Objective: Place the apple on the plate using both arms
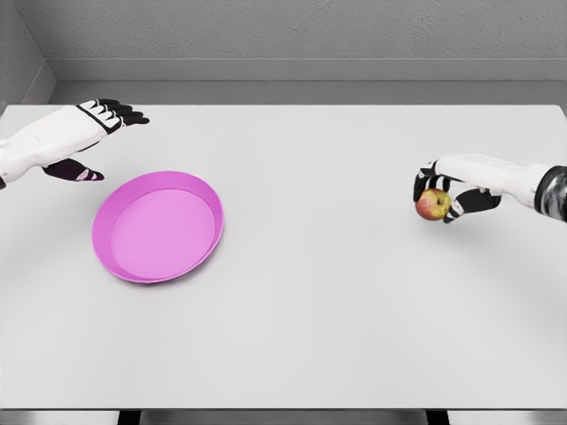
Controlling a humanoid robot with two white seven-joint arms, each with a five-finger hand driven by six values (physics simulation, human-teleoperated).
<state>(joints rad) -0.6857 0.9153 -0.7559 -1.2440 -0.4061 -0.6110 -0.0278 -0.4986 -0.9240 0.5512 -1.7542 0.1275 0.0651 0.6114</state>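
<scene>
Fingers [431,180] of the right hand [456,189] were curled around the apple [432,205], holding it near the right edge of the white table [337,292], about midway between front and back; whether the fruit touched the surface could not be told. The pink plate [133,266] lay on the left half of the table, well apart from the apple. Near the back left corner the left hand [84,133] hovered, fingers spread and holding nothing, just beyond the plate's far rim.

The right hand [447,190] grips the apple [432,205] at the right of the worktop [337,301]. The left hand [93,133] hovers spread beyond the pink plate [158,257], far left.
</scene>
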